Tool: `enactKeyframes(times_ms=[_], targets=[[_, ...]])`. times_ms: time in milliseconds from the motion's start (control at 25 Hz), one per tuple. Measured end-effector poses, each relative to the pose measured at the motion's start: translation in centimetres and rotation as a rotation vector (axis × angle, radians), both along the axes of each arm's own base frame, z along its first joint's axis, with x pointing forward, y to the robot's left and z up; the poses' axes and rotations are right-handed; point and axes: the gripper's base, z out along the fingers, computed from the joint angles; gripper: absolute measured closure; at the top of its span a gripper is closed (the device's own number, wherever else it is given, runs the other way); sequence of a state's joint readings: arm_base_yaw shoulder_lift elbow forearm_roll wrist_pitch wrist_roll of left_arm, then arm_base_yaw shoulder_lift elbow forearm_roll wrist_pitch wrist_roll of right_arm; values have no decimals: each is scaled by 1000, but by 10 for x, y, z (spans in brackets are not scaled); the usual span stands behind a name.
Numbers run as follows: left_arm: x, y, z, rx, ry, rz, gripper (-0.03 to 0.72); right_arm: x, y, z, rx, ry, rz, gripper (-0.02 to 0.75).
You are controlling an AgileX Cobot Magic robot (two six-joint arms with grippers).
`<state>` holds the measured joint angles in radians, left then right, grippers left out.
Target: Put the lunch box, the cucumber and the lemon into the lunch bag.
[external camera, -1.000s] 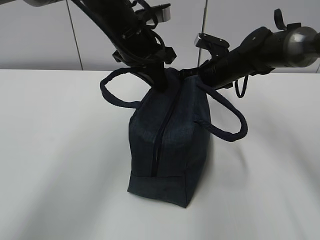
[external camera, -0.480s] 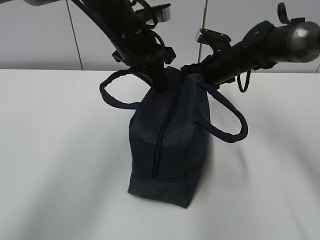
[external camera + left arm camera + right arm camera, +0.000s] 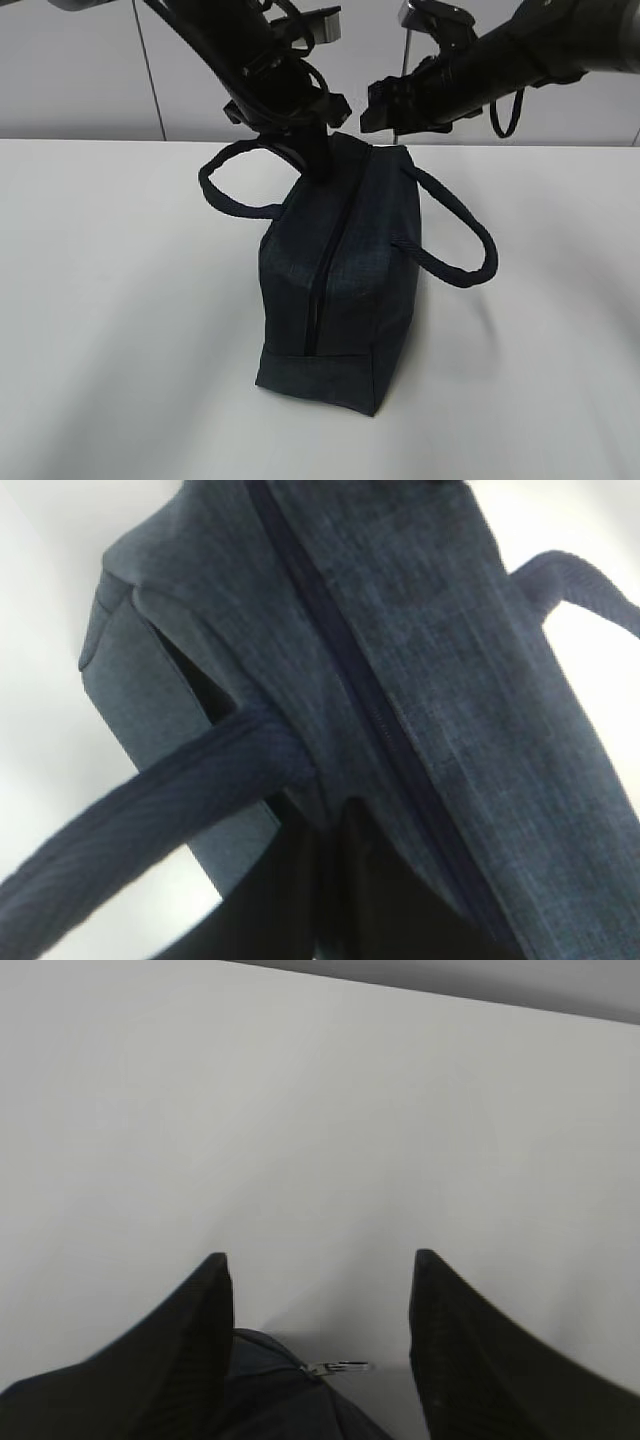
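The dark navy lunch bag (image 3: 340,290) stands on the white table with its top zipper (image 3: 318,280) closed. My left gripper (image 3: 318,165) is shut on the fabric at the bag's far top left, beside a handle; the left wrist view shows the bag (image 3: 420,630) and my pinched fingers (image 3: 300,880). My right gripper (image 3: 378,105) hovers open and empty just above the bag's far end. The right wrist view shows the gripper (image 3: 320,1260) open over the silver zipper pull (image 3: 340,1366). The lunch box, cucumber and lemon are out of view.
The bag's two looped handles hang out to the left (image 3: 215,185) and to the right (image 3: 470,250). The white table (image 3: 120,330) surrounds the bag, and a grey panelled wall (image 3: 80,70) stands behind it.
My right gripper has lifted up and away from the bag's far top end. The left gripper and the bag have stayed put.
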<state>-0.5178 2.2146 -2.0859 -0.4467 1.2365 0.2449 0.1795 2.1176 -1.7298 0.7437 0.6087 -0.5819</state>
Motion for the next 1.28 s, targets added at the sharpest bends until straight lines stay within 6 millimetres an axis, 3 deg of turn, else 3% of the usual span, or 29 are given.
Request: enactKeyframes(times_ms=[360, 640, 720, 960, 1280], targets=[[0, 0, 0, 1, 2, 5, 691, -24, -10, 54, -159, -88, 98, 314], [0, 1, 0, 6, 6, 19, 669, -40, -22, 61, -383, -20, 213, 316], [1, 1, 0, 11, 12, 35, 624, -46, -28, 63, -447, 14, 226, 322], [1, 7, 7, 50, -3, 100, 353, -67, -37, 88, -485, 76, 186, 349], [-11, 18, 53, 5, -66, 156, 309, -88, -44, 97, -494, 240, 132, 351]])
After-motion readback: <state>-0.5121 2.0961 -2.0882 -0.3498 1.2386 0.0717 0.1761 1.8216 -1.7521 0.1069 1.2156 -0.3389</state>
